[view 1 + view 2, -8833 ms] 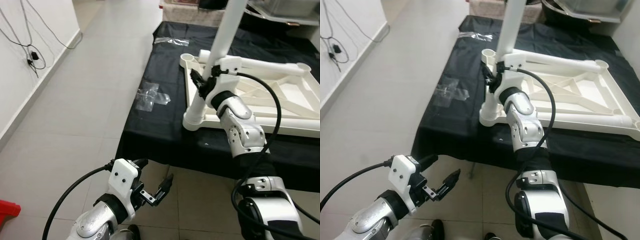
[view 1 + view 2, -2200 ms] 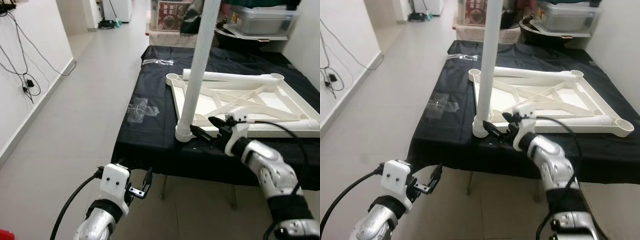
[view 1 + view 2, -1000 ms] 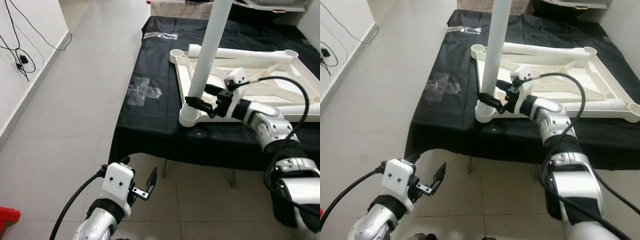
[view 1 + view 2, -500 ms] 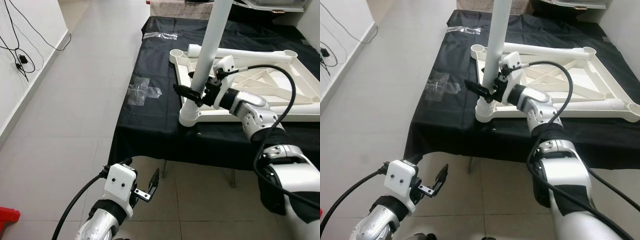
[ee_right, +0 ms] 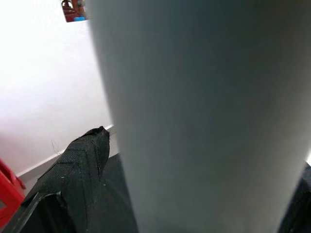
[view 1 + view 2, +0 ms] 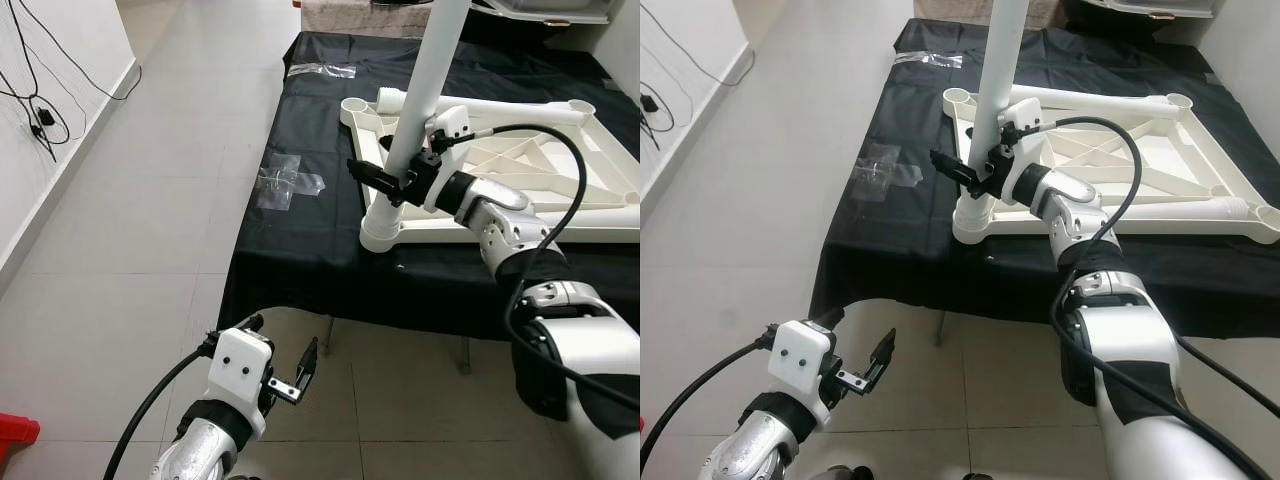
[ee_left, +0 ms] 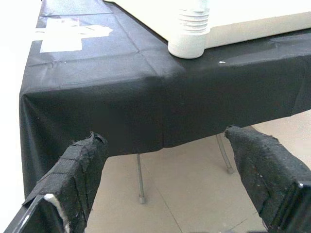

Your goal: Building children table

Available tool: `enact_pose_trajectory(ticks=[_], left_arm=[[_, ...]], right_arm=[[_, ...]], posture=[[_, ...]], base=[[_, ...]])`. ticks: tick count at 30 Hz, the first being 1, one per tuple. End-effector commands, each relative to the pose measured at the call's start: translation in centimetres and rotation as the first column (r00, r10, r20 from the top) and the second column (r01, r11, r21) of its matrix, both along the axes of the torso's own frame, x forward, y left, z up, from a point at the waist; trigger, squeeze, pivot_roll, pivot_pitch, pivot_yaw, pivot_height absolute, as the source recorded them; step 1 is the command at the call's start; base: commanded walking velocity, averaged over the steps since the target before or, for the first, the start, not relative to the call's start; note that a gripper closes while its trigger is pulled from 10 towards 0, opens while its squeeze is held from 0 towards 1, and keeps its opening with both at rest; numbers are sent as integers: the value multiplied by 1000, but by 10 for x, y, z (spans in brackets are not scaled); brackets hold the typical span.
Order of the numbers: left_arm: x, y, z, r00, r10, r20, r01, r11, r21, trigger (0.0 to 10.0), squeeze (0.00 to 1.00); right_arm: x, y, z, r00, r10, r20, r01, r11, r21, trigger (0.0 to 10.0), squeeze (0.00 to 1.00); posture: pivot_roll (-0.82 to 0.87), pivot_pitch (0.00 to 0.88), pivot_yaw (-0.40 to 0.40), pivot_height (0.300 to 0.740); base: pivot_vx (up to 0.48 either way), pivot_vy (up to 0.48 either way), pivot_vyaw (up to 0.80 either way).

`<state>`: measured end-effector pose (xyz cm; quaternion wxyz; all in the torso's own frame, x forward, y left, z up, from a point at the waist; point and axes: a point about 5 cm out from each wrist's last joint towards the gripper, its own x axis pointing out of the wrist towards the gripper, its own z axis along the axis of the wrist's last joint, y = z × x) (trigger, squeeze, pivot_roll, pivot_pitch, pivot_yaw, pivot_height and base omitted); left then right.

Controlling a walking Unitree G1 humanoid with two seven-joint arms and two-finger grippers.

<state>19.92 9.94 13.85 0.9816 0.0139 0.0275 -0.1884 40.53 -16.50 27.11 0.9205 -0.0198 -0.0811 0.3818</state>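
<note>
A white table frame (image 6: 560, 110) lies upside down on a table under a black cloth (image 6: 300, 250). A white table leg (image 6: 425, 90) stands upright in the frame's near left corner socket (image 6: 380, 235). My right gripper (image 6: 375, 175) is open, low on that leg. One black finger (image 6: 365, 172) passes in front of the leg and the other is hidden behind it. In the right wrist view the leg (image 5: 204, 111) fills the gap between the fingers (image 5: 73, 179). My left gripper (image 6: 290, 375) hangs open and empty over the floor, in front of the table's front edge.
Strips of clear tape are stuck on the cloth to the left of the frame, with another (image 6: 320, 70) at the far end. The table's thin metal leg (image 7: 140, 179) shows under the cloth. Cables (image 6: 40, 130) hang on the left wall, and a red object (image 6: 15, 435) sits on the tiled floor.
My right gripper has slid left and up, from beside the leg's base to straddling the leg. The left arm has barely moved.
</note>
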Motion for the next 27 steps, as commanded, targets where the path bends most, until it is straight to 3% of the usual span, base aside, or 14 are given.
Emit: enact_pose_trajectory(ticks=[1, 7, 8, 9, 10, 23, 27], left_arm=[[-2, -1, -3, 1000, -2, -17, 2, 1000, 11, 10000, 0], [-1, 0, -3, 1000, 0, -18, 0, 1000, 12, 10000, 0], [-1, -1, -3, 1000, 0, -17, 0, 1000, 13, 10000, 0], [-1, -1, -3, 1000, 0, -17, 0, 1000, 14, 10000, 0], [-1, 0, -3, 1000, 0, -16, 0, 1000, 14, 10000, 0], [0, 0, -2, 1000, 0, -14, 0, 1000, 18, 10000, 0], [0, 1, -3, 1000, 0, -14, 0, 1000, 18, 10000, 0]], right_arm=[[1, 1, 3, 1000, -7, 14, 7, 1000, -2, 10000, 0], [2, 0, 4, 1000, -18, 17, 19, 1000, -8, 10000, 0], [2, 0, 4, 1000, -19, 16, 19, 1000, -6, 4157, 0], [2, 0, 4, 1000, -18, 15, 18, 1000, -3, 2549, 0], [2, 0, 4, 1000, -17, 14, 17, 1000, 0, 0, 0], [1, 4, -9, 1000, -15, -2, 15, 1000, -1, 0, 0], [1, 5, -19, 998, -69, -10, 69, 997, 17, 0, 0]], posture=[[99, 202, -79, 740], [99, 205, -78, 740], [99, 205, -78, 740], [99, 205, -78, 740], [97, 205, -77, 740], [96, 209, -72, 740], [95, 206, -69, 740]], base=[[0, 0, 0], [0, 0, 0], [0, 0, 0], [0, 0, 0], [0, 0, 0], [0, 0, 0], [0, 0, 0]])
